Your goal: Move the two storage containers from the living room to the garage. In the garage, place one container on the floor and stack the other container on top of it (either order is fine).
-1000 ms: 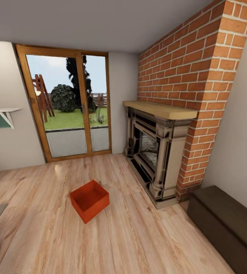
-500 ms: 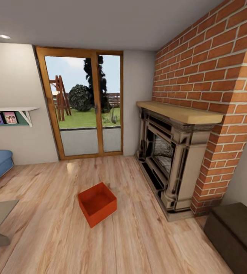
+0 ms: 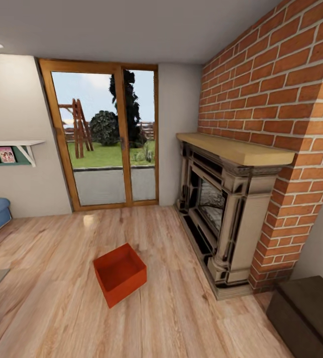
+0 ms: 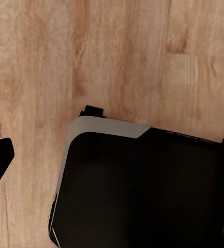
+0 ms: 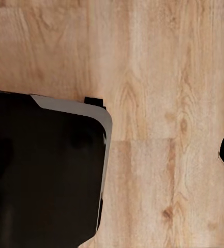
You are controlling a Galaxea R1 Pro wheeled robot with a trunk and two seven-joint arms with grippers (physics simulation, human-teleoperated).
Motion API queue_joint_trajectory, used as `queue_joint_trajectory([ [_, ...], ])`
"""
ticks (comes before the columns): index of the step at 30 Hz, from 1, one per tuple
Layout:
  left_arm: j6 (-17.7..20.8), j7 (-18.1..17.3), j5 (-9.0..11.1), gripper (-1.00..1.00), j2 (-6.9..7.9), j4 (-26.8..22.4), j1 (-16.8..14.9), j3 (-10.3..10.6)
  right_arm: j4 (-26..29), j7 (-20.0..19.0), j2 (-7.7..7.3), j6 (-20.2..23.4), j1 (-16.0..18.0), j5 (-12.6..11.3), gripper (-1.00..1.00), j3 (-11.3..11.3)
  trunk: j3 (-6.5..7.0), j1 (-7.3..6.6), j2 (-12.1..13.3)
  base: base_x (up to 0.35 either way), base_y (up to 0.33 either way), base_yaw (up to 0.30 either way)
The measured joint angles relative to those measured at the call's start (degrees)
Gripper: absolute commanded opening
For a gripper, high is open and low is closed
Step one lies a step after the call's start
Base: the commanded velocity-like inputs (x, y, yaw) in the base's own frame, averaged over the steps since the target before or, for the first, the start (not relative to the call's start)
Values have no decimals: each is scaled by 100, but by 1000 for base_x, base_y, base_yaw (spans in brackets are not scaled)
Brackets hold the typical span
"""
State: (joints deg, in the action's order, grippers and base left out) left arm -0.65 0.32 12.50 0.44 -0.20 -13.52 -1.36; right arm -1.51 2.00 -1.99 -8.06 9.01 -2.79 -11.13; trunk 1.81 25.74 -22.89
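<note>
**Container sighted, arms parked**

We're in the living room [image 3: 171, 124], brick fireplace [image 3: 221, 209] on the right, glass doors [image 3: 106, 139] far. One orange-red storage container [image 3: 120, 274] sits open-topped on the wood floor [image 3: 181, 318], centre-near, awaiting pickup. Wrist cameras face planks, so jaws: cannot tell.

Matt orange-red plastic bin [image 3: 120, 280] on smooth, lightly glossy wood plank floor [image 3: 181, 318]; rough red brick fireplace [image 3: 261, 124]; wood-framed glass doors [image 3: 106, 139].
</note>
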Motion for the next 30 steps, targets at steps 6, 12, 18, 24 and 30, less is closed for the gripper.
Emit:
queue_joint_trajectory([
  [6, 0, 0, 2, 100, 0, -2, 0, -2, 0, 10, 13, 9, 0, 0, 100, 0, 0, 0, 0, 236, -200, 0],
  [12, -6, 0, 7, 100, 8, -9, 1, -3, 0, 24, 18, -1, 1, 4, 100, -6, 0, 1, 1, 194, -158, 132],
  [18, -4, 0, 7, 100, 9, -5, 1, -2, 0, 24, 5, -7, 0, 0, 100, -2, 0, 2, 1, 24, -19, 257],
  [24, -5, 0, 9, 100, 9, -2, 1, -2, 0, 24, 4, -7, 0, 0, 100, -4, 0, 2, 1, 1, -1, 255],
  [30, -4, 0, 9, 100, 3, -1, 1, -2, 0, 24, 4, -7, 0, -1, 100, -4, 0, 2, 1, 0, 0, 235],
])
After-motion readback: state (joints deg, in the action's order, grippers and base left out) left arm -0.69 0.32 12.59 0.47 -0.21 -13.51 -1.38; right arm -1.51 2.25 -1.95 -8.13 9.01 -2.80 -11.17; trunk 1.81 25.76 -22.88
